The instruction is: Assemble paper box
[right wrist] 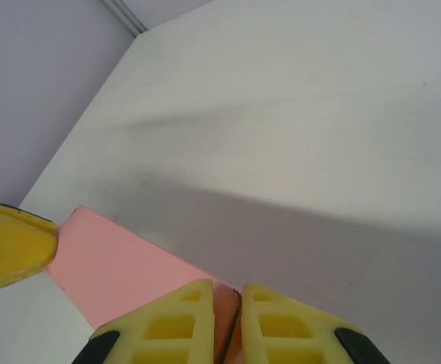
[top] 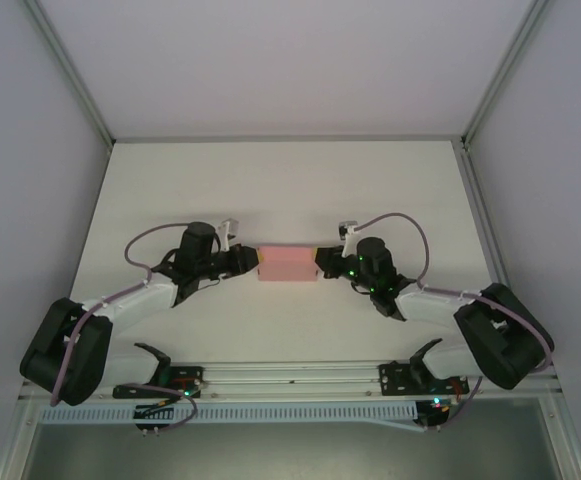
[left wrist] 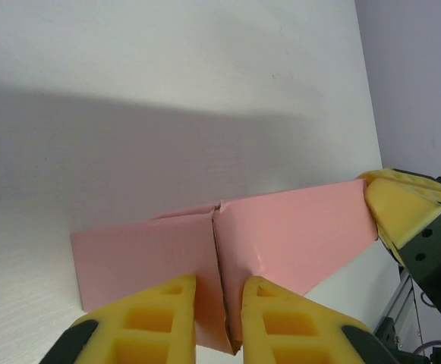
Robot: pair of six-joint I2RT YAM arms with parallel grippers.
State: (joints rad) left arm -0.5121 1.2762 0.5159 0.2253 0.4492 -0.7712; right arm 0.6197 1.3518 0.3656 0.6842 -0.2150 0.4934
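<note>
Two grippers held the paper box [top: 287, 265] from opposite ends, near the middle of the white surface [top: 270, 190]. In the top view the box appeared as a small pink rectangle with its long side running left to right. The left gripper [top: 253, 262] was at its left end and the right gripper [top: 320, 264] at its right end.

In the left wrist view the left gripper [left wrist: 218, 303] had its yellow fingers [left wrist: 163, 307] drawn near to each other, and a folded edge of the pink card [left wrist: 296, 235] stood between them. So the jaws were closed on the card, with only a narrow gap left. At the far end of the box in this view, a yellow finger of the right gripper [left wrist: 391, 212] pressed on the card.

In the right wrist view the right gripper [right wrist: 226, 296] was almost fully closed, and a thin pink edge was pinched between its fingers [right wrist: 171, 318]. The pink panel [right wrist: 121, 265] ran away from it toward the left gripper [right wrist: 15, 250], which met the other end.

I could not tell if the bottom of the box rested on the surface or was slightly above it.
</note>
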